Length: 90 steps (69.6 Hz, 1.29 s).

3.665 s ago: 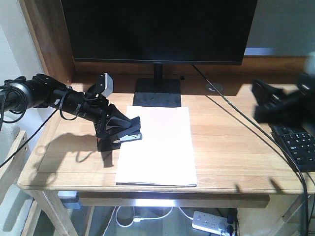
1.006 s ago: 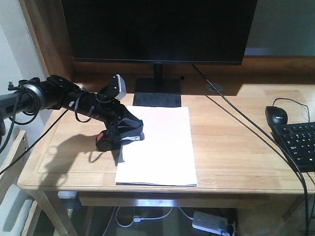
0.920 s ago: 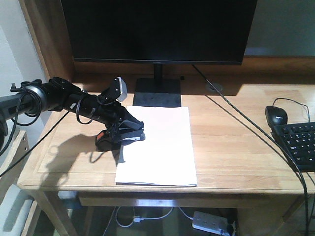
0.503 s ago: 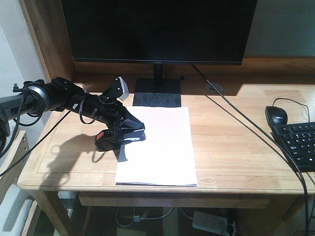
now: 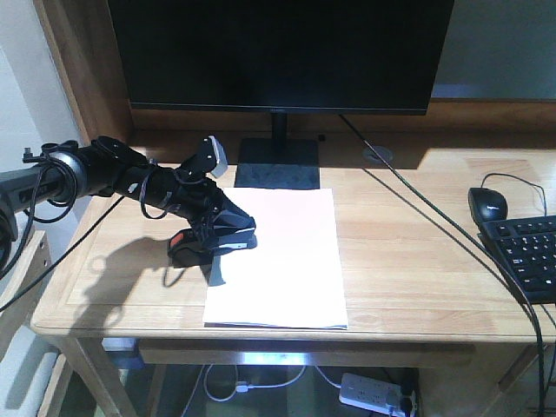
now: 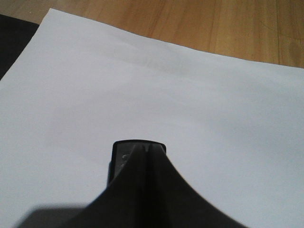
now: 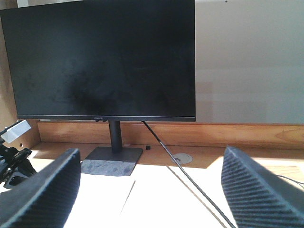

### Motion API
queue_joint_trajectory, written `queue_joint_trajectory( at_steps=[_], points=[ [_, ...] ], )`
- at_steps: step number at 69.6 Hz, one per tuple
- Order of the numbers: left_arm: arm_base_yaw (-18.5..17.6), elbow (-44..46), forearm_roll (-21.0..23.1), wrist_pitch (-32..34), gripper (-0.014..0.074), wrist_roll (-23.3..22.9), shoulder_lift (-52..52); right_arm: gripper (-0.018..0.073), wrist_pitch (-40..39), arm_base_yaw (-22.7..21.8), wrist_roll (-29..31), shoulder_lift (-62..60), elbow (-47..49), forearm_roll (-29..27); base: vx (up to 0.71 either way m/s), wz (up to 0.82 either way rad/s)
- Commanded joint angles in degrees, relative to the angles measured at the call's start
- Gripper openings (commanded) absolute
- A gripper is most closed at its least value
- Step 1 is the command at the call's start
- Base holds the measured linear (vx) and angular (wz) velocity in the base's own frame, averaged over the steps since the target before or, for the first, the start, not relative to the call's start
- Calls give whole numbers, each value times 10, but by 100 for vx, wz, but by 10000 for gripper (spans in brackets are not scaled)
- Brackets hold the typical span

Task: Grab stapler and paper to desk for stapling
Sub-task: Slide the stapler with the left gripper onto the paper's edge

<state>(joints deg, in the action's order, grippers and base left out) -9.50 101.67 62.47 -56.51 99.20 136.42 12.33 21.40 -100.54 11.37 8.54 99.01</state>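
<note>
The white paper lies flat on the light-wood desk, in front of the monitor stand. My left gripper reaches in from the left and is shut on the black stapler. The stapler sits low at the paper's left edge, orange patch pointing left. In the left wrist view the dark fingers close over the stapler's tip, with the paper filling the view and the desk beyond. My right gripper stands open and empty, above the desk and facing the monitor.
A large black monitor on a dark stand stands at the back. A black cable runs diagonally across the right half. A mouse and keyboard lie at the right edge. A power strip lies below.
The right arm has left the front view since the earliest frame. My left gripper has shifted slightly right and lower with the stapler. The paper stays put.
</note>
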Motion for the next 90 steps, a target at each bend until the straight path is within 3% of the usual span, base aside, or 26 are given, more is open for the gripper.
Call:
queue_joint_trajectory(
  at_steps=[1, 90],
  points=[
    [-2, 8, -21, 8, -6, -7, -26, 578, 8, -3, 5, 4, 16, 39, 0, 0],
    [-2, 8, -19, 8, -6, -7, -26, 578, 8, -3, 4, 4, 16, 39, 0, 0]
  ],
)
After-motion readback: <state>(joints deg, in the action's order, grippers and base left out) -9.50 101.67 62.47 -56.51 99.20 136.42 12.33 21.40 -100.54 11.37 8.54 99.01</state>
